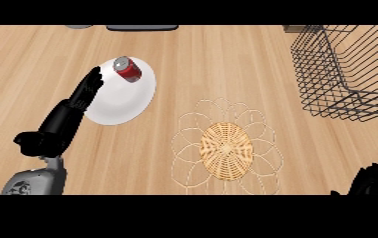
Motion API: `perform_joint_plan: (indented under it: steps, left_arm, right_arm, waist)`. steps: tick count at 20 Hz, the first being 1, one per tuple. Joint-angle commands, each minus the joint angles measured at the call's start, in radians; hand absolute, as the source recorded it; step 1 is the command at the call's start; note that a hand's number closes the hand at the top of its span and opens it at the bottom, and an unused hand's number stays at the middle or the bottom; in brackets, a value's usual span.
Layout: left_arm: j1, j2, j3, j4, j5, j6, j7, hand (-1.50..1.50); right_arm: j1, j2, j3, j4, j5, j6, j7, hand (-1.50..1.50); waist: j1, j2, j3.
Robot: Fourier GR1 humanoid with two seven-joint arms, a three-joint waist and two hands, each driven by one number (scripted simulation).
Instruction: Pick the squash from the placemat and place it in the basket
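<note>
plates: you have one white plate [118, 98]
cans: one red can [128, 70]
placemats: one woven placemat [226, 150]
baskets: one wire basket [337, 72]
hands: you see two, left hand [65, 121], right hand [363, 183]

Pale tan wood grain is running in streaks across the counter [221, 57]. A plain white plate [122, 99] is showing near the counter's left edge, carrying a red can [128, 70] with a silver-grey top. The placemat [227, 151] is showing a golden woven centre ringed by thin cream looping petals. The basket [336, 69] at the far right corner is displaying a dark grey wire grid.
</note>
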State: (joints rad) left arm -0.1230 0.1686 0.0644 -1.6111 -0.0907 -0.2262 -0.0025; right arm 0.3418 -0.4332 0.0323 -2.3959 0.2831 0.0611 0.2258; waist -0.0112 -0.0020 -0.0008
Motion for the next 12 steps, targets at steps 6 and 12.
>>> perform_joint_plan:
  steps: [6,12]
  left_arm:
    - [0.020,-0.021,-0.016,0.000,-0.023,0.012,-0.014,0.00]
    - [-0.057,-0.002,0.005,0.042,-0.003,-0.011,0.009,0.00]
  right_arm:
    - [-0.372,-0.076,-0.222,0.026,-0.147,0.061,0.348,1.50]
    - [-0.681,-0.089,-0.202,0.263,-0.041,0.003,0.463,1.50]
  waist:
    - [0.018,0.002,0.000]
    - [0.025,0.005,0.000]
